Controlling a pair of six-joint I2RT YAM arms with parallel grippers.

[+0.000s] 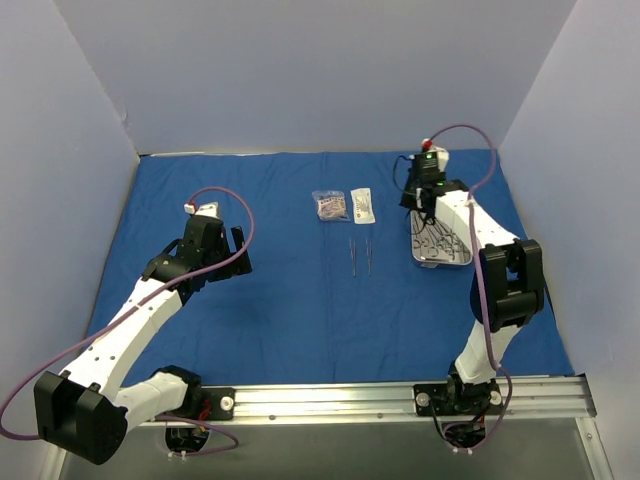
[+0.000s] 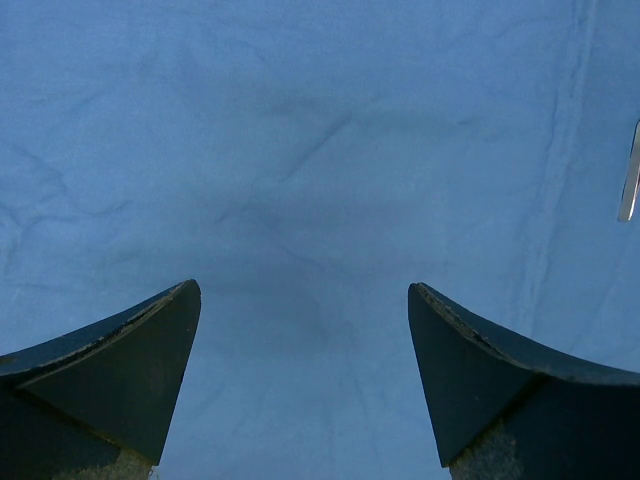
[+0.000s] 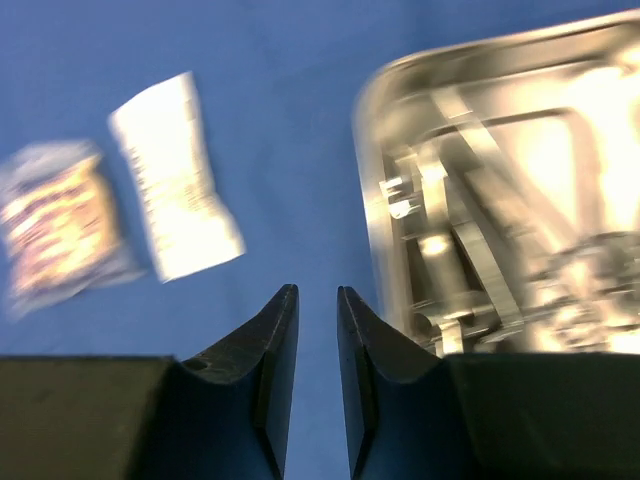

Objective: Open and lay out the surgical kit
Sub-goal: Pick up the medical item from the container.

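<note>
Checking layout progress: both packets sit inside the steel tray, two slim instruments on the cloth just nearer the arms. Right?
No: the packets lie on the cloth, left of the steel tray, as the top view shows. The slim instruments are as said.

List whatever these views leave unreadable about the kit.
- Instruments in the steel tray: top view, partly under the right arm and tiny; right wrist view, motion-blurred.
- Two packets: print unreadable, small from above, blurred at the wrist.
- Thin instruments on the cloth: too small to type; left wrist view cuts one at its right edge.
</note>
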